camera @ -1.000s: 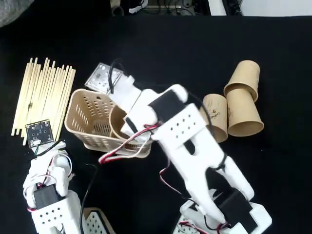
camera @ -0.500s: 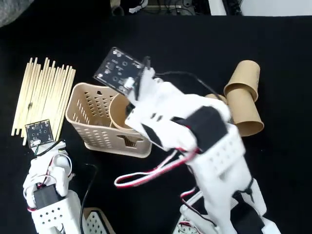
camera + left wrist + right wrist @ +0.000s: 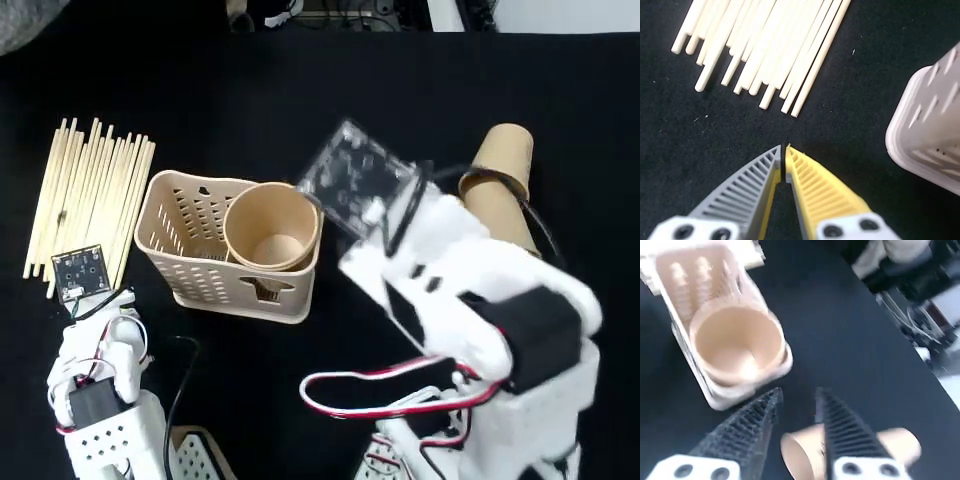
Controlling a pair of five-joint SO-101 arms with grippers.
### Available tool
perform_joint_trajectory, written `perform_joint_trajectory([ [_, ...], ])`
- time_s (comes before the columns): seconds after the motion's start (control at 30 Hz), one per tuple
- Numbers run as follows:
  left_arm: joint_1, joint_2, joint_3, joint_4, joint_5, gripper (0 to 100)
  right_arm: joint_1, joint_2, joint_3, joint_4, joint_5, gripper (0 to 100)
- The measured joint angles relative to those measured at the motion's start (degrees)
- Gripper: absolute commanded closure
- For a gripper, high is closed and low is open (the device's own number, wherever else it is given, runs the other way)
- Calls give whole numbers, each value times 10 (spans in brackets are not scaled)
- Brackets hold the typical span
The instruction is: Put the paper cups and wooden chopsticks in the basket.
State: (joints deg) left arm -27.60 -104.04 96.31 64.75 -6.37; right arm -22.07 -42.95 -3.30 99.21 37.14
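A beige slotted basket (image 3: 190, 250) stands left of the table's middle with one paper cup (image 3: 272, 228) upright in its right end. Three more paper cups (image 3: 503, 150) lie on their sides at the right, partly covered by my right arm (image 3: 470, 310). My right gripper (image 3: 797, 395) hangs open and holds nothing, above the black table between the basket (image 3: 677, 325) and a lying cup (image 3: 802, 455). Wooden chopsticks (image 3: 90, 190) lie bundled at the far left. My left gripper (image 3: 785, 149) is shut and holds nothing, just short of the chopsticks' (image 3: 765, 45) near ends.
The tabletop is black cloth. Cables and equipment sit along the far edge (image 3: 330, 15). The basket's corner (image 3: 930, 125) stands close beside my left gripper. Red and white wires (image 3: 370, 385) trail from my right arm.
My right gripper let go of the cup in the basket, rose and swung right toward the lying cups. The left arm has not moved.
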Motion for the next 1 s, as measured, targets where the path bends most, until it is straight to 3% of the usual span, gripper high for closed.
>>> perform_joint_trajectory([
  [0.17,0,0,0,0,0,967,109,-105,190,-5,134,614],
  [0.37,0,0,0,0,0,967,207,-216,465,-100,285,599],
  [0.53,0,0,0,0,0,967,265,-312,703,-272,359,600],
  [0.7,0,0,0,0,0,967,291,-387,917,-503,369,605],
  [0.8,0,0,0,0,0,967,291,-407,990,-599,371,681],
  [1.0,0,0,0,0,0,967,293,-409,1004,-633,371,887],
])
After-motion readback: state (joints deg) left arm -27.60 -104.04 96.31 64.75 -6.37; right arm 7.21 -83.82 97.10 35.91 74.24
